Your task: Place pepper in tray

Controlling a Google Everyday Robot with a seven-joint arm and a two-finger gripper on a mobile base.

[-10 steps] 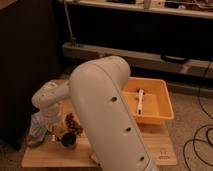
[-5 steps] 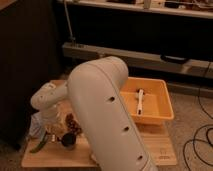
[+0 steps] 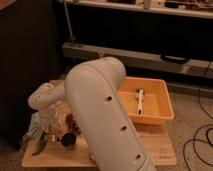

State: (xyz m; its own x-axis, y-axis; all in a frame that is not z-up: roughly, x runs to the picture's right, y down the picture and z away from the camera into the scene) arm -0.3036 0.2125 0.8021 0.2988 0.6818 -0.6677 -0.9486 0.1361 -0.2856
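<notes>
The green pepper [image 3: 41, 144] lies at the front left of the wooden board [image 3: 155, 150], its tip pointing to the near edge. My gripper [image 3: 42, 129] hangs from the white wrist [image 3: 46, 98] right above the pepper's upper end; I cannot tell whether it touches the pepper. The orange-yellow tray [image 3: 161, 116] stands at the back right of the board, far from the gripper. My big white arm [image 3: 100, 105] crosses the middle of the view and hides the tray's left part.
A white elongated object [image 3: 140, 101] lies inside the tray. A dark cup [image 3: 67, 141] and some reddish items [image 3: 73, 124] stand just right of the pepper. A dark shelf unit [image 3: 130, 55] runs behind the board. Cables [image 3: 200, 140] lie on the floor at right.
The wrist and gripper have shifted slightly over the pepper. The pepper has turned a little; the tray and the other things have not moved.
</notes>
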